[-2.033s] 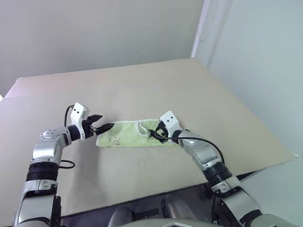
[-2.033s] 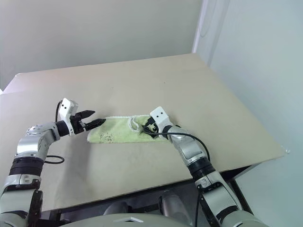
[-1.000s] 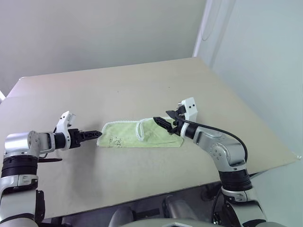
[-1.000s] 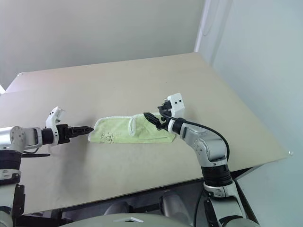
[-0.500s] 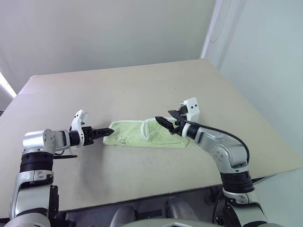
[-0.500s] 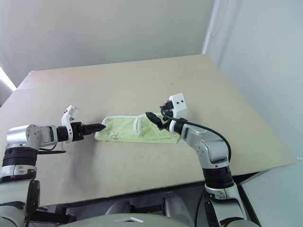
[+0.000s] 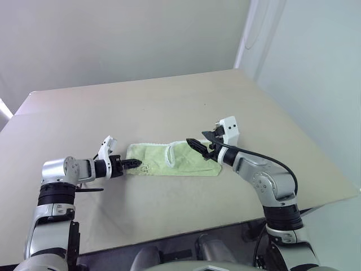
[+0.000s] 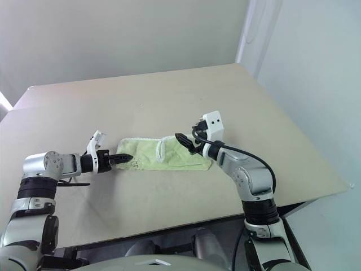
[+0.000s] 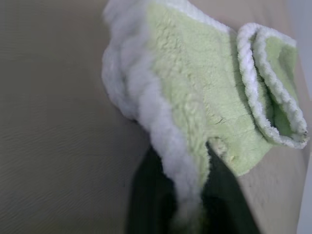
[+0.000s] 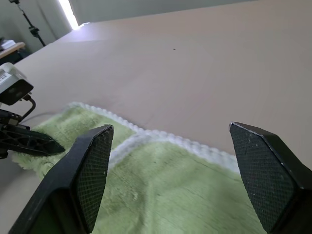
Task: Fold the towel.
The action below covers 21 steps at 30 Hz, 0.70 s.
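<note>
The towel (image 7: 172, 160) lies as a long strip on the table (image 7: 169, 107), its long axis running across the robot's front from left to right, with a turned-over white-edged flap near the middle. The left end of the strip is pinched by the left gripper (image 7: 135, 164), whose two black fingers are clamped on the white edging there; in the left wrist view the cloth is seen squeezed between them. That arm is held low and nearly level over the tabletop, pointing toward the robot's right along the strip. The right gripper (image 7: 196, 147) is poised just above the towel's right half, its fingers spread wide and holding nothing, tilted slightly downward and aimed to the left. The coming fold is judged to depend on the held left end being carried along the long axis toward the right end.
</note>
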### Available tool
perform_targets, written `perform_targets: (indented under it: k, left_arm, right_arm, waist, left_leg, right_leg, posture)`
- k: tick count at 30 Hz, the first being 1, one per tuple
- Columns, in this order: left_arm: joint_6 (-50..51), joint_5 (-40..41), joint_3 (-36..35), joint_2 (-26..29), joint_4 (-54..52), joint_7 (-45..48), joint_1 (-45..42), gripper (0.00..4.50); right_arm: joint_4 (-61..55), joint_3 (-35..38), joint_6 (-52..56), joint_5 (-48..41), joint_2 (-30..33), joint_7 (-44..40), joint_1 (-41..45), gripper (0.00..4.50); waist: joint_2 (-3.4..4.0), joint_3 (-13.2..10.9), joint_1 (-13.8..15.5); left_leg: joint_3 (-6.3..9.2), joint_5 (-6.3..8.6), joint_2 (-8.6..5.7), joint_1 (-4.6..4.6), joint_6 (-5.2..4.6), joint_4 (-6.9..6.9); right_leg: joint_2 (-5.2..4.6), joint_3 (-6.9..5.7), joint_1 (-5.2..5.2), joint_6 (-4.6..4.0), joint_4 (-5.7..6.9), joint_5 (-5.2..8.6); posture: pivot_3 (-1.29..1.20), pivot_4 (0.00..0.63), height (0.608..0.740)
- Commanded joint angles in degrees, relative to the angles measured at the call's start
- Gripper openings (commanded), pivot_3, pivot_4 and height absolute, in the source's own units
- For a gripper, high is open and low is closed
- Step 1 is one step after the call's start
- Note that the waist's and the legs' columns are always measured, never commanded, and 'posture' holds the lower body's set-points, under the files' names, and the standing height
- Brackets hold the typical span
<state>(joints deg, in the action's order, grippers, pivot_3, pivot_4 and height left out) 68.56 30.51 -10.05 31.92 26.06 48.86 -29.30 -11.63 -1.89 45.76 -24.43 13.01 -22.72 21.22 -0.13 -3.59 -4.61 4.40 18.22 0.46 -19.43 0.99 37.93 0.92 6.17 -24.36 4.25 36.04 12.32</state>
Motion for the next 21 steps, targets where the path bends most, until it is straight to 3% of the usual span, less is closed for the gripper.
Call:
perform_targets:
  k: [1,8,17,21]
  left_arm:
    - [0.03,0.98,-1.63,1.48,-2.06,-0.41,-0.4,0.03]
    - [-0.53,0.66,-3.4,6.84,-1.93,-0.73,-0.43,0.03]
    - [0.32,2.11,-3.43,21.12,-5.24,6.74,3.09,0.03]
    - [0.05,3.1,-1.46,22.09,-7.58,9.2,0.54,0.03]
  right_arm:
    - [-2.04,0.05,-1.15,-0.14,0.4,-0.57,0.53,3.99]
    - [-2.93,0.45,-0.44,-1.45,0.86,-2.21,-0.05,3.99]
    - [-6.34,-0.37,0.57,-4.53,3.53,-6.93,-3.02,3.99]
    - [-5.92,-0.78,0.1,-4.29,3.95,-7.53,-3.18,3.99]
  waist:
    - [-0.01,0.0,-0.16]
    - [-0.1,-0.06,-1.48]
    - [-0.24,-0.15,-2.64]
    - [-0.32,-0.2,-2.26]
  left_leg:
    - [0.01,0.0,0.0,0.0,0.0,0.0]
    - [0.03,0.0,0.0,-0.02,0.0,-0.01]
    - [0.07,-0.01,0.14,0.03,0.01,-0.46]
    - [0.11,-0.02,0.14,0.04,0.04,-0.61]
  right_leg:
    - [0.01,0.0,0.0,0.0,0.0,0.0]
    - [0.01,0.0,-0.01,0.0,-0.01,0.0]
    - [0.13,-0.03,-0.2,-0.07,-0.03,0.04]
    - [0.12,-0.08,-0.23,-0.16,-0.05,0.11]
  posture:
    - [0.0,0.0,0.74]
    - [0.0,0.0,0.74]
    - [0.0,0.0,0.74]
    - [0.0,0.0,0.74]
